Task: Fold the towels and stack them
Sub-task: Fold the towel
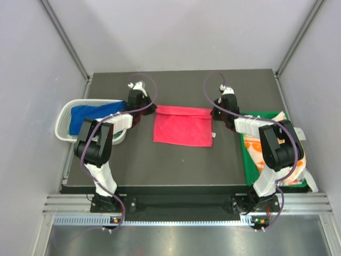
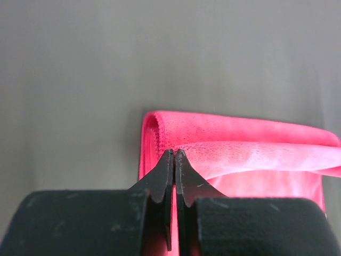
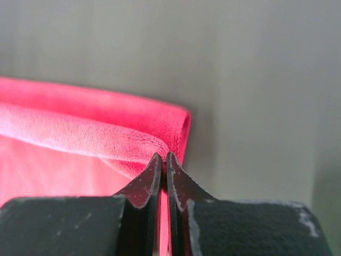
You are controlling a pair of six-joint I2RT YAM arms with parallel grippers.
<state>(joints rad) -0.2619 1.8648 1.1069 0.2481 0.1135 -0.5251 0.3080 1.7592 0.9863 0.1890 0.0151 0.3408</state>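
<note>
Pink-red towel [image 1: 183, 126] is laid flat on the dark counter [image 1: 176, 168], in the middle between the two arms and nearer the far edge than the near edge. Its two far corners are gripped, one by each arm. Left fingers [image 2: 168, 169] are clenched, tips pressed together on a raised fold of pink-red towel [image 2: 240, 144] at its far-left corner; two layers of cloth are seen there, the upper one curled over the lower. Right fingers [image 3: 155, 175] are likewise clenched, pinching the rolled lip of the same towel [image 3: 80, 133] at its far-right corner, with a lower layer visible behind it. From above, left fingers [image 1: 149, 110] and right fingers [image 1: 213, 113] are seen at those corners, both arms reaching forward from the near edge. The rest of the towel is resting on the counter, its near edge roughly parallel to the counter's near edge. A blue towel [image 1: 91, 113] is lying in the white mesh basket [image 1: 62, 124] at the counter's left edge, partly hidden by the left arm. Orange-and-white patterned towels [image 1: 254, 149] are piled on the green tray [image 1: 246, 164] at the right edge, mostly covered by the right arm, so their count cannot be told.
</note>
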